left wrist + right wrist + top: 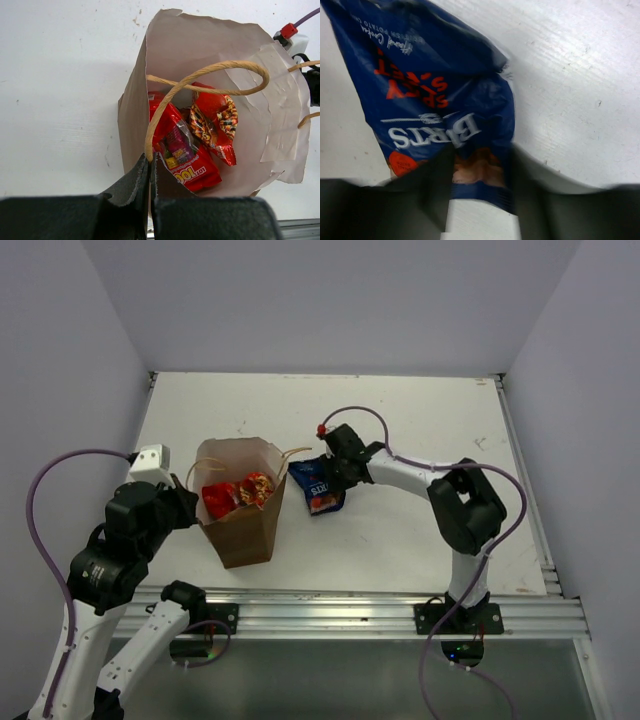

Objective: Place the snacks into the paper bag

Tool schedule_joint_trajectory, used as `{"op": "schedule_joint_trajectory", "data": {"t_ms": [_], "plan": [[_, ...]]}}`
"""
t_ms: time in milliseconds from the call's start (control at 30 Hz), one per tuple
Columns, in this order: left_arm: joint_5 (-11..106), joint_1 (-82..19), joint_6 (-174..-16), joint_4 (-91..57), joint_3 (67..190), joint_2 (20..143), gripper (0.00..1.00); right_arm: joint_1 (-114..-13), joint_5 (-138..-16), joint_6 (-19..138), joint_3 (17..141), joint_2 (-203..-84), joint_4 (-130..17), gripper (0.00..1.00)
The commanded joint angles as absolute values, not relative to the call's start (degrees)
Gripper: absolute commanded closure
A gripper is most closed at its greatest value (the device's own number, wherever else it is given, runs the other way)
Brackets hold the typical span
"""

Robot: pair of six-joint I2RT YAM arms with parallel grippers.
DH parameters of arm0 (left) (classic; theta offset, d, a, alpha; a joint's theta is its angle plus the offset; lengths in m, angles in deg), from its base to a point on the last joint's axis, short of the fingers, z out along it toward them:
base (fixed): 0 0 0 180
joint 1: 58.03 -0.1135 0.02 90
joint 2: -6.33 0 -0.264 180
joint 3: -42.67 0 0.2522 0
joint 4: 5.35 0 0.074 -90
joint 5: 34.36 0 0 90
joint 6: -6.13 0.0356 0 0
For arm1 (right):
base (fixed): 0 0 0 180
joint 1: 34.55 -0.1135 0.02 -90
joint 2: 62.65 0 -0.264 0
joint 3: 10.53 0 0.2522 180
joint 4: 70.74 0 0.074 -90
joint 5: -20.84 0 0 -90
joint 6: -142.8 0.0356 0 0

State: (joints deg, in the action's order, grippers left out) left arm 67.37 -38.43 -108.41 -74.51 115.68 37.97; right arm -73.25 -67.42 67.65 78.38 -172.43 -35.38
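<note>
The brown paper bag (240, 532) stands open left of the table's middle. My left gripper (190, 508) is shut on its near rim beside a twisted handle (210, 70), as the left wrist view (150, 162) shows. Inside lie a red packet with candy print (192, 162) and a red-orange packet (216, 120); both show from above (235, 493). The small blue bag (318, 490) lies just right of the paper bag. My right gripper (335, 478) is closing on its crumpled lower edge (477, 170). The blue bag (435, 90) covers much of the left of the right wrist view. A fourth packet is not visible.
The white table (420, 420) is walled at the back and both sides. An aluminium rail (380, 605) runs along the near edge. The right arm's cable (355, 412) arcs above the table behind the blue bag.
</note>
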Motion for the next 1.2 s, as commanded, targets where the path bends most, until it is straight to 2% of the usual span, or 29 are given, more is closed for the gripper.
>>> {"op": "schedule_joint_trajectory", "data": {"t_ms": [0,33,133,300,467,567,633,900,1167], "plan": [[68.21,-38.34,-109.36,-71.67,116.55,38.23,1.0,-73.14,-70.22,68.35,77.15,-169.36,-36.68,0.8],[68.3,-38.34,-109.36,-71.32,116.46,38.23,1.0,-73.22,-69.61,68.09,77.06,-168.31,-35.9,1.0],[68.12,-38.34,-109.36,-70.79,115.94,38.23,1.0,-73.22,-64.7,64.77,80.38,-163.74,-29.61,1.0],[67.86,-38.34,-109.54,-70.17,115.67,37.97,1.0,-73.4,-53.79,60.01,100.66,-155.65,-19.03,1.0],[67.86,-38.34,-109.89,-70.0,115.14,37.27,1.0,-74.63,-59.04,58.95,126.55,-157.82,-12.26,1.0],[67.68,-38.34,-109.98,-69.65,114.97,37.27,1.0,-77.96,-63.09,59.82,136.87,-162.84,-8.82,1.0],[67.6,-38.34,-109.98,-69.47,114.97,37.53,1.0,-81.74,-64.5,60.97,137.61,-165.03,-9.34,1.0],[67.42,-38.34,-110.24,-69.38,114.97,37.27,1.0,-93.6,-66.27,62.55,127.25,-170.93,-12.86,1.0],[67.68,-38.34,-110.15,-69.65,114.97,36.83,1.0,-96.25,-66.87,60.36,124.61,-172.86,-8.13,1.0]]}}
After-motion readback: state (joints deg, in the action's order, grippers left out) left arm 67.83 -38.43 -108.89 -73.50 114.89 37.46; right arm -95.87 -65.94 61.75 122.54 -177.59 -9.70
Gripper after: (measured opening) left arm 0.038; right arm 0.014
